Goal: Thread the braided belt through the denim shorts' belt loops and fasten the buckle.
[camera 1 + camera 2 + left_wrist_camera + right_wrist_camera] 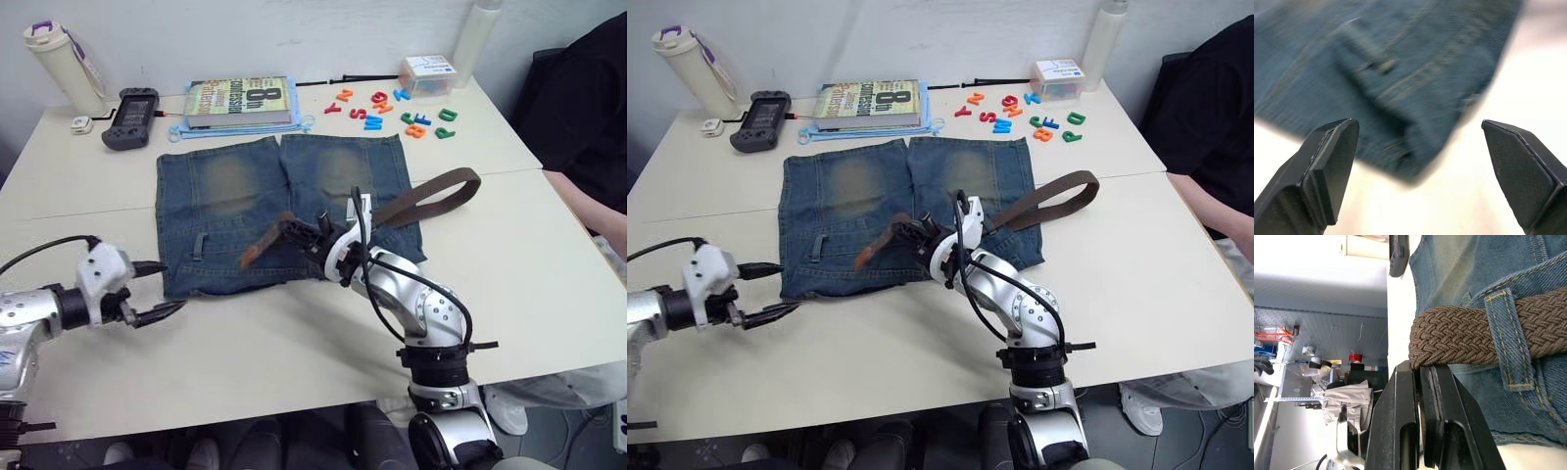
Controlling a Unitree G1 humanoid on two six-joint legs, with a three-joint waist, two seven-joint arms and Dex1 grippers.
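The denim shorts (284,211) lie flat on the table, waistband toward me. The braided belt (441,191) curves in from the right across the waistband, and its tan tip (257,252) sticks out left of my right gripper (290,228). That gripper is shut on the belt (1459,340) just past a belt loop (1508,338) which the strap runs through. Another belt loop (199,246) lies bare further left. My left gripper (174,308) is open at the waistband's left corner (1415,152), just off the cloth. The buckle is hidden.
Behind the shorts are a book (240,101), a black game controller (130,117), a white flask (64,69), coloured magnetic letters (392,110) and a small box (428,73). A person's arm (593,211) rests at the table's right edge.
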